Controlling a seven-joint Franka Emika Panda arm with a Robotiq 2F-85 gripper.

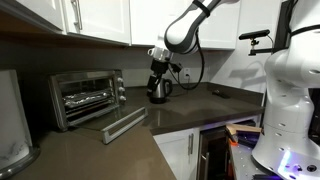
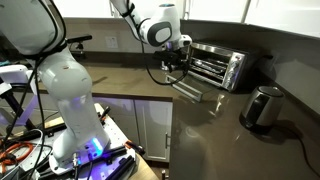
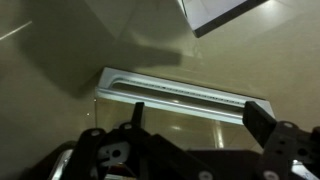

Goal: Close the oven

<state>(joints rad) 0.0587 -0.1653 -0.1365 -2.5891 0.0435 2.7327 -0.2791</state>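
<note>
The silver toaster oven [image 1: 88,97] stands on the dark counter, and it shows in both exterior views [image 2: 218,65]. Its glass door [image 1: 125,125] hangs open, folded down nearly flat in front of it [image 2: 188,88]. In the wrist view the door's bar handle [image 3: 170,92] runs across the picture, just beyond my fingertips. My gripper [image 3: 198,125] is open and empty and hovers above the open door, one finger at each side over the glass. In the exterior views the gripper [image 2: 172,62] sits above the door's outer edge [image 1: 160,66].
A small silver kettle [image 1: 160,90] stands on the counter past the oven [image 2: 262,105]. A rounded white appliance [image 1: 12,120] is beside the oven. A large white robot body [image 2: 65,90] stands in front of the counter. White cabinets hang above.
</note>
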